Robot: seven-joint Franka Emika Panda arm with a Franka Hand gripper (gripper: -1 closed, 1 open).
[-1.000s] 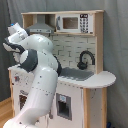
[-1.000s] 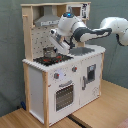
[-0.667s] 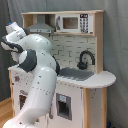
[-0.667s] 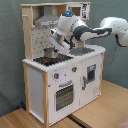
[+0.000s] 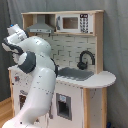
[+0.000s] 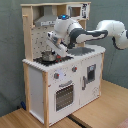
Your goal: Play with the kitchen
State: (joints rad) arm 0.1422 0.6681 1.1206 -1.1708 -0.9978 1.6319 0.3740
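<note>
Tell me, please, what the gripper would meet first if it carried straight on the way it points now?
Probably the small metal pot on the hob: the gripper points down towards it in the second exterior view, though depth is unclear.

The kitchen stands directly on a light-wood table surface, seen in the second exterior view as two adjoining slabs with a seam running under the middle of the unit's front edge. In the first exterior view the kitchen rests on the same kind of support, of which only a strip of wood surface shows at the first exterior view's lower left. On the kitchen's hob sits a small metal pot.
</note>
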